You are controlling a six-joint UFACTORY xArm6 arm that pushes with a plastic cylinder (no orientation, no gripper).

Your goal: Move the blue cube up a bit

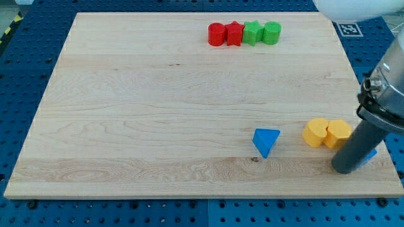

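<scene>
Standing near the wooden table's (158, 94) bottom-right corner, my tip (346, 169) rests on the light board at the lower end of the dark straight rod (361, 144), which slants up toward the view's right edge. It bears no jaws and holds nothing; it simply presses down beside the blocks. Just to the tip's right a small sliver of a blue block (370, 153) peeks out from behind the rod, close to the table's right edge; most of it is hidden, so its shape cannot be made out, though it appears to be the blue cube named in the task. Whether the rod touches it cannot be told.

Immediately up and to the left of the tip sit two yellow blocks touching each other: a yellow rounded block (315, 132) and a yellow hexagonal block (339, 132), the latter just beside the rod. Farther left along the bottom edge, apart from the yellow pair, lies a blue triangular block (266, 140).

Along the table's top edge, right of centre, four blocks form a tight row: a red cylinder (216, 34), a red star-shaped block (235, 33), a green star-shaped block (253, 33) and a green cylinder (272, 32). A blue pegboard (25, 75) surrounds the table.
</scene>
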